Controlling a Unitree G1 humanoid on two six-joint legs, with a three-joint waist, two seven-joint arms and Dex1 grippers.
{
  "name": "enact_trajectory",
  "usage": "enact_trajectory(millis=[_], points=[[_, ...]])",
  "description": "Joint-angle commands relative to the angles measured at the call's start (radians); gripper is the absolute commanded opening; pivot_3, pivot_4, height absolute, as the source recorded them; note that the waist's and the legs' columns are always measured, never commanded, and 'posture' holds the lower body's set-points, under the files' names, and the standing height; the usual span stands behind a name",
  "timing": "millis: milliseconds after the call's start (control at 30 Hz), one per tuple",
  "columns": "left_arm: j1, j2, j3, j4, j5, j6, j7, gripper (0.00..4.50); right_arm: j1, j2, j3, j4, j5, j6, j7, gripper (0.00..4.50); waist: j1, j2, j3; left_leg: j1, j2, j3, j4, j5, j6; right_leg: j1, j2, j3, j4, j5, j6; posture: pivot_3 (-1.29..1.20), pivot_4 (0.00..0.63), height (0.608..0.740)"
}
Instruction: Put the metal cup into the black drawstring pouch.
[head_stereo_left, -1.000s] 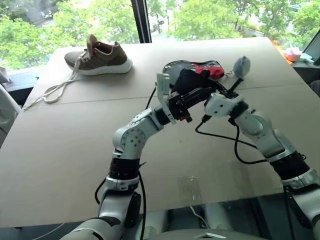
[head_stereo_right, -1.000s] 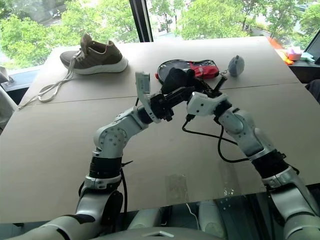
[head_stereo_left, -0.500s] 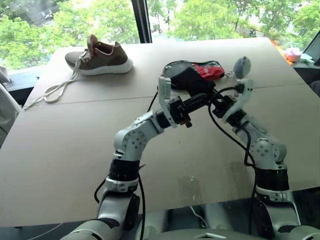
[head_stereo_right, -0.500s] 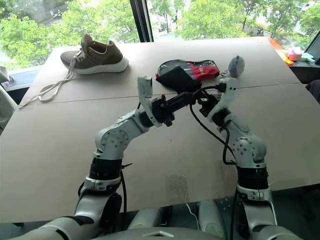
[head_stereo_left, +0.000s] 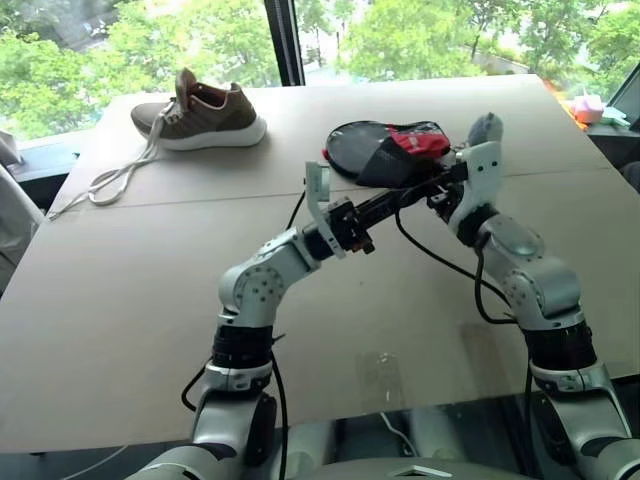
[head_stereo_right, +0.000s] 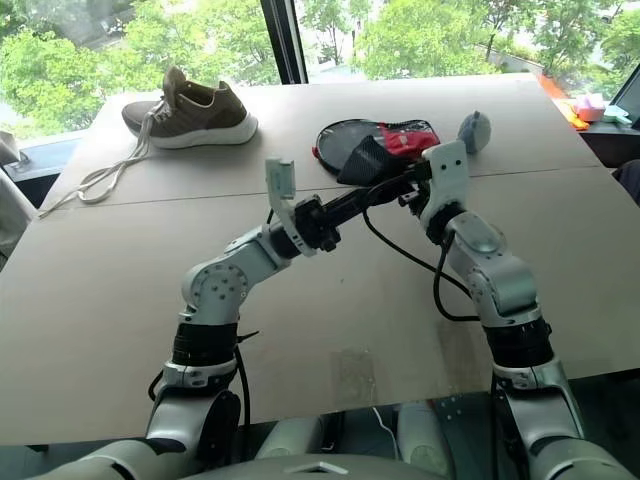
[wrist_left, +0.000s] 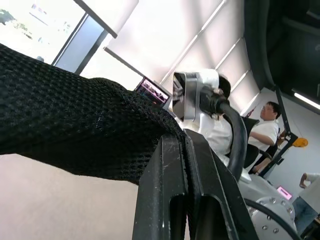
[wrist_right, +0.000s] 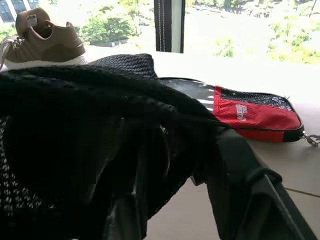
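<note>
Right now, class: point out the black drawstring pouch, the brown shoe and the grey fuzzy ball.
black drawstring pouch (head_stereo_left: 385, 163): left eye view, on its mesh side.
brown shoe (head_stereo_left: 205, 113): left eye view, on the upper near the tongue.
grey fuzzy ball (head_stereo_right: 474, 130): right eye view, on its front face.

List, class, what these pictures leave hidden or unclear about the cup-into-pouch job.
- Metal cup: whether it sits inside the black drawstring pouch cannot be told; the fabric hides any contents.
- Pouch mouth, cord, toggle: hidden in the right wrist view by bunched black mesh.
- Right gripper: whether it is open or shut is unclear; the pouch covers it.
</note>
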Motion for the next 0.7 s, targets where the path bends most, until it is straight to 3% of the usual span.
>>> enact_trajectory(millis=[33, 100, 133, 233, 333, 500, 700], points=[[-0.011, -0.002, 0.031, -0.005, -0.016, -0.039, -0.002, 0.0, 0.021, -0.038, -0.026, -0.028, -0.045, -0.011, 0.044, 3.26, 0.001, 0.0, 0.0, 0.0, 0.0, 0.0, 0.0, 0.0, 0.0, 0.0, 0.0, 0.0, 0.0, 0.0, 0.0, 0.0, 0.15, 0.74], [-0.007, -0.001, 0.032, 0.018, 0.004, -0.061, 0.003, 0.0, 0.032, -0.054, -0.023, -0.048, -0.053, -0.007, 0.078, 4.17, 0.002, 0.0, 0.0, 0.0, 0.0, 0.0, 0.0, 0.0, 0.0, 0.0, 0.0, 0.0, 0.0, 0.0, 0.0, 0.0, 0.15, 0.74], [-0.006, -0.001, 0.031, 0.028, 0.011, -0.071, 0.003, 0.0, 0.037, -0.066, -0.019, -0.059, -0.059, -0.004, 0.099, 4.43, 0.002, 0.0, 0.0, 0.0, 0.0, 0.0, 0.0, 0.0, 0.0, 0.0, 0.0, 0.0, 0.0, 0.0, 0.0, 0.0, 0.15, 0.74], [-0.008, -0.008, 0.032, 0.06, 0.021, -0.091, 0.001, 0.0, 0.051, -0.108, 0.01, -0.088, -0.09, -0.011, 0.165, 4.43, 0.003, 0.0, 0.0, 0.0, 0.0, 0.0, 0.0, 0.0, 0.0, 0.0, 0.0, 0.0, 0.0, 0.0, 0.0, 0.0, 0.15, 0.74], [-0.011, -0.015, 0.028, 0.083, 0.028, -0.108, -0.001, 0.0, 0.064, -0.11, 0.012, -0.104, -0.104, -0.014, 0.183, 3.48, 0.004, 0.0, 0.0, 0.0, 0.0, 0.0, 0.0, 0.0, 0.0, 0.0, 0.0, 0.0, -0.001, 0.0, 0.0, 0.0, 0.15, 0.74], [-0.007, -0.029, 0.036, 0.111, 0.027, -0.122, 0.006, 0.0, 0.095, -0.127, 0.027, -0.152, -0.086, 0.016, 0.273, 1.2, 0.003, 0.0, 0.0, 0.0, 0.0, 0.0, 0.0, 0.0, 0.0, 0.0, 0.0, 0.0, 0.0, 0.0, 0.0, 0.0, 0.15, 0.74], [0.002, -0.034, 0.051, 0.132, 0.027, -0.127, 0.007, 0.0, 0.161, -0.193, -0.029, -0.277, 0.043, 0.134, 0.406, 1.2, 0.007, -0.001, 0.0, 0.0, 0.0, -0.001, 0.0, 0.0, 0.0, 0.0, -0.001, 0.0, -0.001, 0.0, 0.0, 0.0, 0.15, 0.74]])
